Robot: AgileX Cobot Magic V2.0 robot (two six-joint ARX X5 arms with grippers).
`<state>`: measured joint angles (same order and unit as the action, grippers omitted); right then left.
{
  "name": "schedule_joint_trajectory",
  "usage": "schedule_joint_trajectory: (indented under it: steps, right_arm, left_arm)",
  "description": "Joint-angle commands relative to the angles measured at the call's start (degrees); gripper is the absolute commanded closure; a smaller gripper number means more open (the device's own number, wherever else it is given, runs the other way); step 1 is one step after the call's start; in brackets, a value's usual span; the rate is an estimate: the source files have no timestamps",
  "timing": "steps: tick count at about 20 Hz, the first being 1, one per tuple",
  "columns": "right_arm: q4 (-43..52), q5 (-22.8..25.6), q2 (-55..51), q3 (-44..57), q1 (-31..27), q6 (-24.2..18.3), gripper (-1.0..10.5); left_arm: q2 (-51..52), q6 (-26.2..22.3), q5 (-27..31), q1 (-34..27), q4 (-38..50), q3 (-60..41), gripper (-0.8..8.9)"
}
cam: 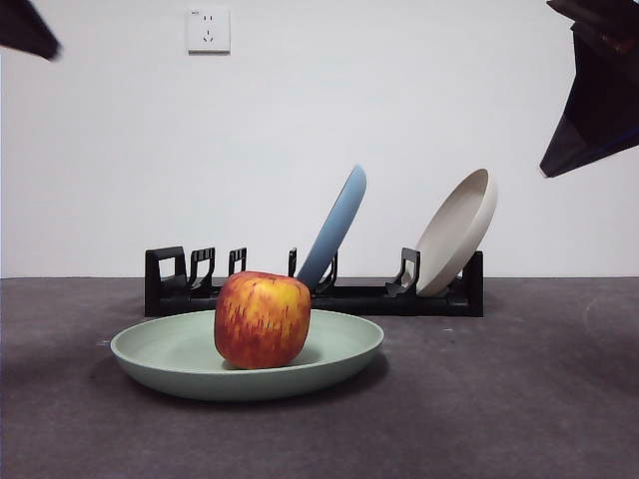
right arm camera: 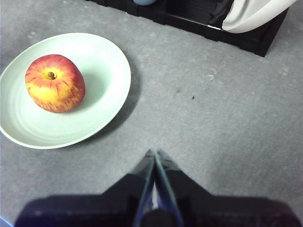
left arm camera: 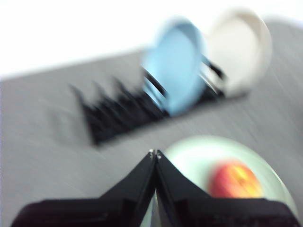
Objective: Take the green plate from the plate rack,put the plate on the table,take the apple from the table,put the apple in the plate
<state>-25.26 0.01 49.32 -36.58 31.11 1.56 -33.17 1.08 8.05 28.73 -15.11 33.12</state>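
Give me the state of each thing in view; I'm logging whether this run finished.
green plate: flat on the table, out of the rack
apple: resting in the green plate
light blue plate: leaning in the plate rack
beige plate: leaning in the rack
left gripper: jaws shut, empty
right gripper: jaws shut, empty

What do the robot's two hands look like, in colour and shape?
Both are black. The left hand and the right hand each have two flat, wedge-shaped jaws that taper to a thin tip. No cables or markings show. The left wrist view is blurred.
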Motion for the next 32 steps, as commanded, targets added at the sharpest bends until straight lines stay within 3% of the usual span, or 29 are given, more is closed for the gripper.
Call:
schedule_joint_trajectory:
  steps: [1, 4, 9, 15, 32]
  right_arm:
    - [0.31, 0.13, -0.15, 0.20, 0.02, 0.50, 9.5]
    - [0.31, 0.13, -0.15, 0.20, 0.02, 0.50, 9.5]
    - [0.31, 0.13, -0.15, 0.20, 0.02, 0.50, 9.5]
    - [0.31, 0.13, -0.15, 0.20, 0.02, 0.50, 9.5]
    - [0.31, 0.13, -0.15, 0.20, 0.02, 0.50, 9.5]
  left_arm:
    - [6.67, -0.81, -4.35, -8.48, 3.32, -4.81, 8.16]
    - [17.59, 0.31, -10.08, -18.67, 7.61, -13.03, 8.16]
    - [28.35, 0.66, -9.64, -27.02, 7.56, -24.00, 8.16]
    - [32.41, 0.77, -9.68, -28.13, 7.06, -32.17, 8.16]
    - [32.96, 0.39, -9.64, -28.13, 4.57, -32.89, 8.16]
